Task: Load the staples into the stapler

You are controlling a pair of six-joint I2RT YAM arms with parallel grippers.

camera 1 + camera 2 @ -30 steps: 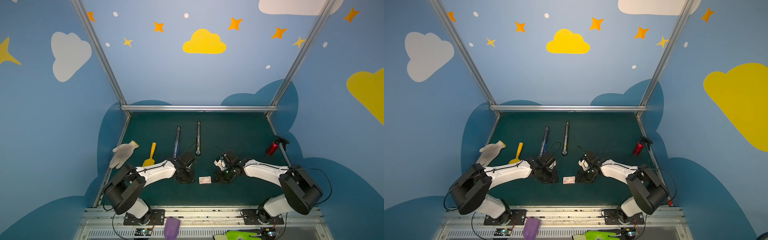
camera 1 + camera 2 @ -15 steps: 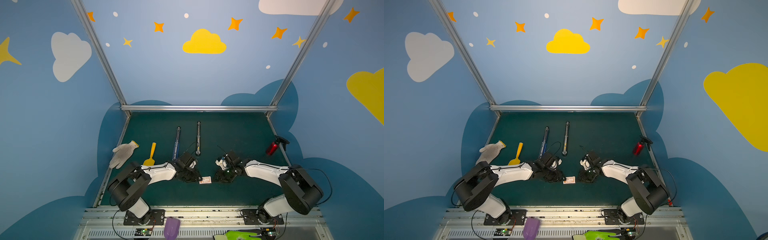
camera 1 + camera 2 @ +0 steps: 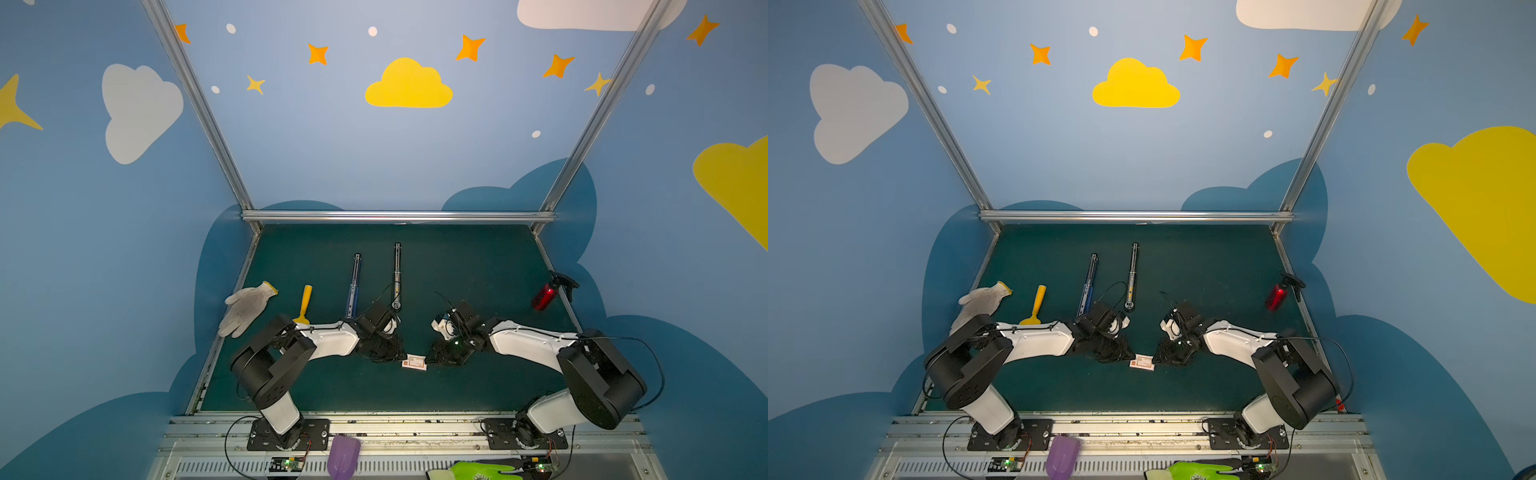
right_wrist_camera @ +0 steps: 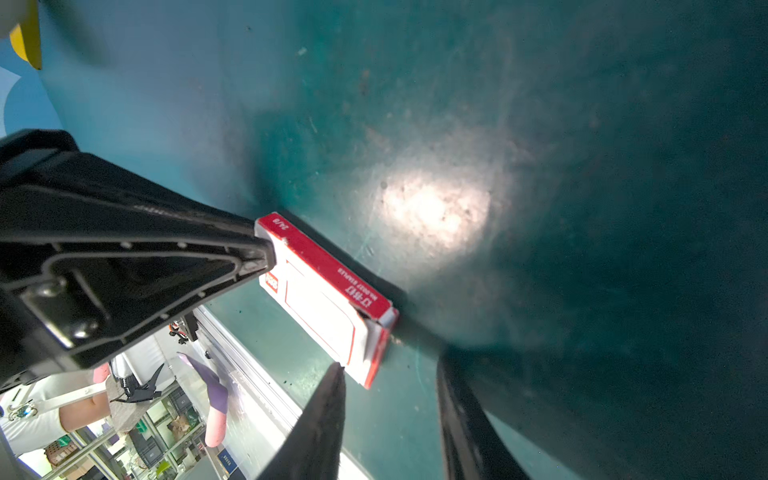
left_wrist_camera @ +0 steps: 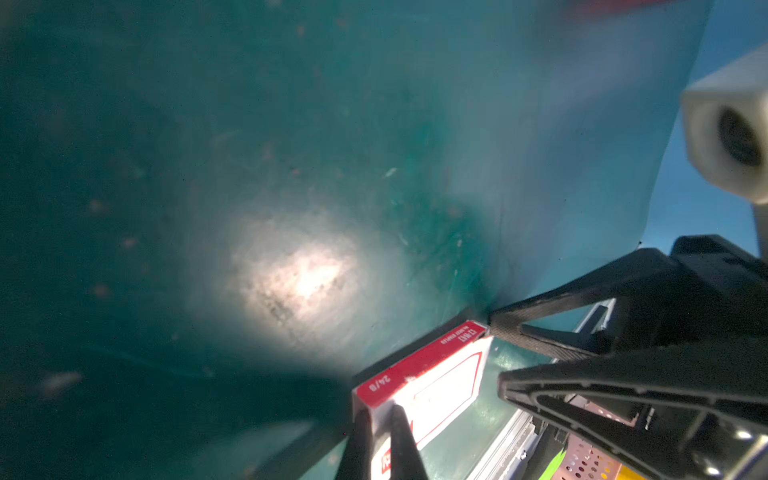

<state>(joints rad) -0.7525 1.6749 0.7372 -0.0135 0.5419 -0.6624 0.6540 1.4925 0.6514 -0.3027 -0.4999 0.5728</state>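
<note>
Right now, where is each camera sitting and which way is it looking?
Top views: high over the robot's base edge, looking down and back at the green table; left arm and right arm show whole.
Left wrist: on the left arm, low over the table, facing the left end effector pinching the staple box.
Right wrist: on the right arm, facing the open right end effector at the box's other end.
Shared: every view shows the staple box.

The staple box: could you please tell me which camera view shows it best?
The right wrist view: the staple box lies close and nearly whole, red edge print legible. The left wrist view cuts off its end; both top views show it tiny.
</note>
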